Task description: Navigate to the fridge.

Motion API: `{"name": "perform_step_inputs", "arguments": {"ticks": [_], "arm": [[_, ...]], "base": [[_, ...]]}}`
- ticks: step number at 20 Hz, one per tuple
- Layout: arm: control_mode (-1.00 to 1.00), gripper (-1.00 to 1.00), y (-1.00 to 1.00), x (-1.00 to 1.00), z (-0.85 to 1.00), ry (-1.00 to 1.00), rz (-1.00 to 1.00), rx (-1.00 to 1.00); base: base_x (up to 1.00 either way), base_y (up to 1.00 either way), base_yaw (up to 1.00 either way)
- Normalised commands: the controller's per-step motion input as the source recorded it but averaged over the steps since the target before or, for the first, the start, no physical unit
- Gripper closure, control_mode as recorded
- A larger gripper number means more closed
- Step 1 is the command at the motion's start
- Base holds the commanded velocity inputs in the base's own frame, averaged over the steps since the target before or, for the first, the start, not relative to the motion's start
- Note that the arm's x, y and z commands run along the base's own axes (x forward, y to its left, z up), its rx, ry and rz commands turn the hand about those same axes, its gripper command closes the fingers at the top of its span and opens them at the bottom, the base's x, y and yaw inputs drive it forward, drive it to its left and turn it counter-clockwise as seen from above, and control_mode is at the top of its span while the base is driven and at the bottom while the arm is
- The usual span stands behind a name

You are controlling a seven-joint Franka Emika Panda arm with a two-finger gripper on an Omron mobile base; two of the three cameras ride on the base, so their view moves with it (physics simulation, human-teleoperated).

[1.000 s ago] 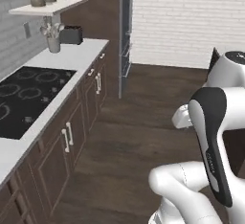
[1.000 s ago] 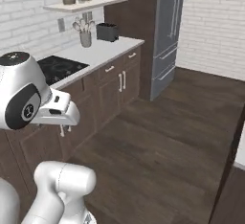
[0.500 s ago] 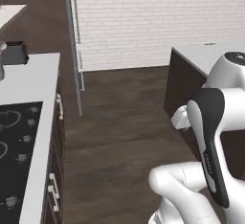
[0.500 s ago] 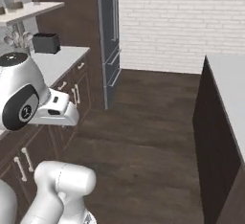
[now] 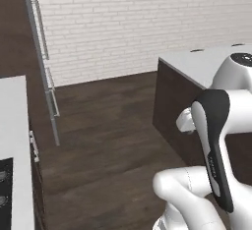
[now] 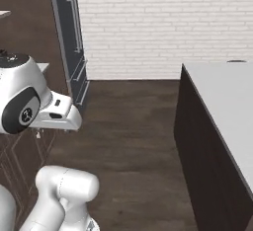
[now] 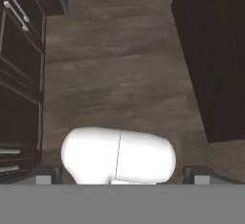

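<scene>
So fridge [image 6: 71,42] sat ahead-left, past counter [image 5: 12,140]. We figured best move: swing left, square up on its doors, stay off island [image 6: 222,126]. Jaws — open.

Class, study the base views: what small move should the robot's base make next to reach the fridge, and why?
Probably turn left a little and roll forward. The fridge stands at the left edge of both base views, not centred, with open wooden floor between it and the island counter.
</scene>
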Motion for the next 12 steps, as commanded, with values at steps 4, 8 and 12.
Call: {"name": "perform_step_inputs", "arguments": {"ticks": [4, 8, 12], "arm": [[1.00, -1.00, 0.00, 0.00, 0.00, 0.00, 0.00, 0.00], [1.00, -1.00, 0.00, 0.00, 0.00, 0.00, 0.00, 0.00], [1.00, -1.00, 0.00, 0.00, 0.00, 0.00, 0.00, 0.00]], "base": [[1.00, 0.00, -0.24], [1.00, 0.00, -0.04], [1.00, -0.20, 0.12]]}}
